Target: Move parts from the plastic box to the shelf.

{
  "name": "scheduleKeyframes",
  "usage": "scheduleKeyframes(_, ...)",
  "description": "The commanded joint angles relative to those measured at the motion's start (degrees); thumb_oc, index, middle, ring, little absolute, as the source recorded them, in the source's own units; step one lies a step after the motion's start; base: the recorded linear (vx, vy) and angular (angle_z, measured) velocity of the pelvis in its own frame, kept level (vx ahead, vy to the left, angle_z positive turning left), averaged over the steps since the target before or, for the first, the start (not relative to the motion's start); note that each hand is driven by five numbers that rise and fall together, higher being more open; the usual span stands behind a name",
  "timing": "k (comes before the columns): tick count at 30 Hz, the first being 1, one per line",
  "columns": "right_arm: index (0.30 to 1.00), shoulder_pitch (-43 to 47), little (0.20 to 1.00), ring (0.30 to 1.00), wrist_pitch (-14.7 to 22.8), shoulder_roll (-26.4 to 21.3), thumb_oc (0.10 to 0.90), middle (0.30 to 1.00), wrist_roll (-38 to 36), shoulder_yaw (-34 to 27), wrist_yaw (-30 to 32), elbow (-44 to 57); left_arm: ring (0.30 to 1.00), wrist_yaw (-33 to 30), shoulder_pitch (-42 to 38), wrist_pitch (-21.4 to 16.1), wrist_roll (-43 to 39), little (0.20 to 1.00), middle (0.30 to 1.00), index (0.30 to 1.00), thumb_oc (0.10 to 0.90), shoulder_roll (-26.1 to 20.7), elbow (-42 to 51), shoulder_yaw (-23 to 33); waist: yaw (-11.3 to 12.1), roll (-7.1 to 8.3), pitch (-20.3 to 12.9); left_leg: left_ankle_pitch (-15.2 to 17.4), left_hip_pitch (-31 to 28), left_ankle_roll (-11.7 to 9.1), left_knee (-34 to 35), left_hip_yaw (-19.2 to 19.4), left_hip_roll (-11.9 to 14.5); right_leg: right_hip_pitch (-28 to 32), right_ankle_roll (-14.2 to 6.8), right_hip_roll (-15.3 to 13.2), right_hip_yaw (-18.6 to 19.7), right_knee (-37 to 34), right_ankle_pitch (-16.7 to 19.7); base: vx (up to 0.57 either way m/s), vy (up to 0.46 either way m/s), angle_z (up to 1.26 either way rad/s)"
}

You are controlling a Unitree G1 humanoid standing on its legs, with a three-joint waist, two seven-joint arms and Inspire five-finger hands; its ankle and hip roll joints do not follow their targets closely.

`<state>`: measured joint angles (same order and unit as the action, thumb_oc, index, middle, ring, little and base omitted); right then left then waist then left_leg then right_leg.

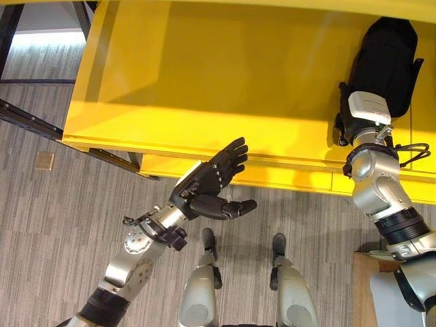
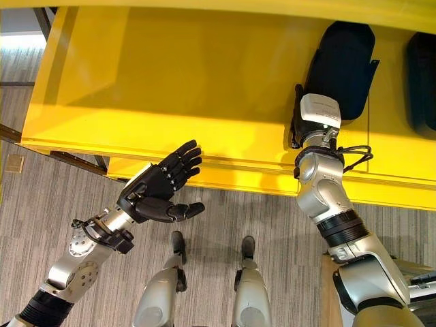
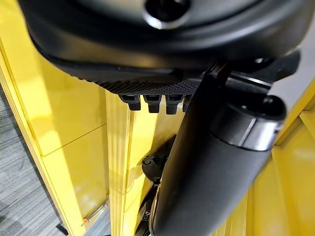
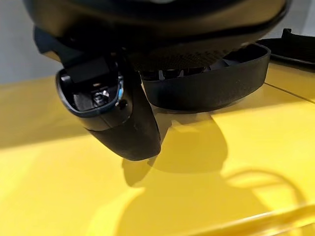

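Yellow is the colour of the big shelf (image 1: 204, 82) that runs across the top of both eye views. On the left, the left hand (image 1: 211, 180) is held up in the air just in front of the shelf's front edge. Its fingers are straight and point up toward the shelf, and its thumb sticks out to the side. It holds nothing. The grey striped floor (image 1: 54, 225) lies below it.

On the right, the right arm reaches up over the shelf edge, and the right hand (image 1: 349, 122) sits on the shelf at the near end of a black part (image 1: 385, 61). The part lies flat on the yellow shelf. It is long, and its long side runs from the hand away toward the back of the shelf. The wrist and its white cover hide the fingers in the eye views, but they are open and not gripping the part.

The right eye view shows 1 more black part (image 2: 424, 75) at its far right edge, beside the first one (image 2: 340, 68). The right wrist view shows the thumb (image 4: 123, 123) hanging just above the yellow shelf, with the curved black rim of the part (image 4: 211, 88) right behind it. The left wrist view shows the left thumb (image 3: 211, 172) against yellow shelf panels.
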<state>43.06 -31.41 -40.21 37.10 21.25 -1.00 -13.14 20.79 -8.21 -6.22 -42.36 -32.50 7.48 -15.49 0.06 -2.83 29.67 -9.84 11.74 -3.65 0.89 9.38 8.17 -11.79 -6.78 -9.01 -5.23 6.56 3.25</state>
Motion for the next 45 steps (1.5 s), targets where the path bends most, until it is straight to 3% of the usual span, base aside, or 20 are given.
scheduleKeyframes(1, 1.000, -0.91, 1.000, 1.000, 1.40, -1.91, 0.900, 1.000, 3.13, 2.59, -0.12, 1.68, 1.000, 3.62, -0.49, -3.66, -0.69, 1.000, 1.000, 1.000, 0.900, 0.87, 7.17, 3.03, 0.39, 0.20, -3.56, 4.51, 0.92, 0.15, -2.65, -2.75, -0.43, -2.29, 4.64, 4.93, 1.75, 8.75, -8.45, 0.00, 0.000, 0.00)
scheduleKeyframes(11, 1.000, -0.33, 1.000, 1.000, 7.39, -3.33, 0.900, 1.000, 8.51, 3.46, 0.02, 3.35, 1.000, 4.29, -0.29, -3.02, -1.06, 1.000, 1.000, 1.000, 0.900, 0.63, 7.26, 3.35, 0.56, 0.22, -3.70, 4.49, 1.34, 0.14, -3.08, -2.86, -0.37, -2.57, 4.69, 5.02, 1.60, 9.21, -8.65, 0.00, 0.000, 0.00)
scheduleKeyframes(20, 1.000, -0.57, 1.000, 1.000, 8.93, -4.76, 0.900, 1.000, 12.10, 5.55, -2.38, 7.11, 1.000, 5.75, 0.89, -3.32, -1.31, 1.000, 1.000, 1.000, 0.900, 0.26, 7.33, 3.77, 0.82, 0.34, -3.78, 4.35, 1.56, 0.13, -3.19, -2.95, -0.30, -2.90, 4.71, 5.07, 1.48, 9.68, -8.87, 0.00, -0.003, -0.01)
scheduleKeyframes(33, 1.000, -1.22, 1.000, 1.000, 7.41, -5.79, 0.900, 1.000, 12.67, 6.67, -2.66, 6.23, 1.000, 6.56, 1.07, -3.46, -1.74, 1.000, 1.000, 1.000, 0.900, -0.42, 7.03, 4.02, 0.90, 0.57, -3.80, 4.34, 1.72, 0.02, -3.43, -3.00, 0.05, -3.23, 4.77, 5.18, 1.33, 10.30, -9.19, 0.00, -0.005, 0.00)
scheduleKeyframes(42, 1.000, -1.54, 1.000, 1.000, 8.66, -6.31, 0.900, 1.000, 14.80, 6.69, -3.17, 6.20, 1.000, 6.71, 1.27, -3.47, -1.76, 1.000, 1.000, 1.000, 0.900, -0.49, 7.22, 4.27, 0.69, 0.58, -3.76, 4.35, 1.68, 0.01, -3.45, -2.90, 0.13, -3.31, 4.77, 5.23, 1.49, 10.23, -9.12, 0.00, 0.000, 0.00)
scheduleKeyframes(45, 1.000, -1.46, 1.000, 1.000, 10.86, -6.92, 0.900, 1.000, 16.06, 6.84, -2.54, 6.16, 1.000, 6.56, 1.22, -3.28, -1.82, 1.000, 1.000, 1.000, 0.900, -0.59, 7.22, 4.36, 0.60, 0.57, -3.84, 4.35, 1.66, -0.01, -3.42, -2.82, 0.13, -3.29, 4.72, 5.24, 1.50, 10.15, -9.12, 0.00, 0.000, 0.00)
